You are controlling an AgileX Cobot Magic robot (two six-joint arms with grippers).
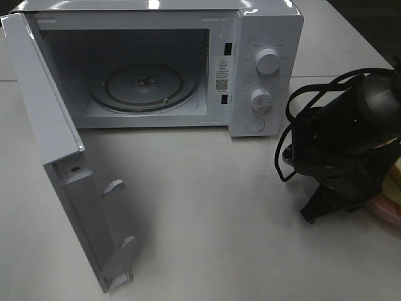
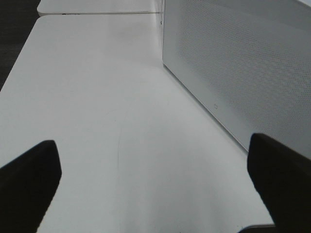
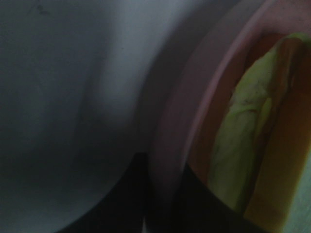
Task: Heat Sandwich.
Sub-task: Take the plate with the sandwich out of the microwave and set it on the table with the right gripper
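Observation:
The sandwich lies on a round pink plate; its pale yellow-green filling and brown crust show close up in the right wrist view. In the high view only a sliver of the sandwich and of the plate shows at the right edge, behind my right arm. My right gripper has one dark finger on each side of the plate's rim and looks shut on it. My left gripper is open and empty over bare table beside the microwave's outer side wall; it is outside the high view.
The white microwave stands at the back with its door swung wide open to the left. Its glass turntable is bare. Black cables loop by the right arm. The white table spreads in front.

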